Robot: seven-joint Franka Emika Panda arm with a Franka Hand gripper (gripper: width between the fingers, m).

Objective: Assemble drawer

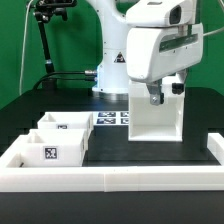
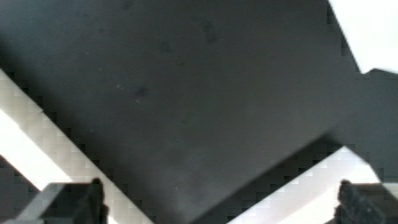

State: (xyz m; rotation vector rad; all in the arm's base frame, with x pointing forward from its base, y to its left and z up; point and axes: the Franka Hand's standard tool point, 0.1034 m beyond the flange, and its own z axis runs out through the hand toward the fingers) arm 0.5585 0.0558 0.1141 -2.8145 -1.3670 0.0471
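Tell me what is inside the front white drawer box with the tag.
Inside the front drawer box, only bare white inner walls show near the rim, and nothing sticks up out of it. Its tagged front wall covers the floor, so anything lying flat at the bottom cannot be seen.

The tall white panel just behind the arm's dark two-finger pincer looked like smooth matt plastic, without grain. The white open-topped boxes, well apart from the pincer toward the exterior view's left, had the same plain matt finish, and the black-and-white tag on the nearer one looked like printed paper. The black table top below the pincer was matt and faintly speckled. The arm's white housing above the pincer was smooth with a slight sheen; the pincer's fingers were dark and dull.
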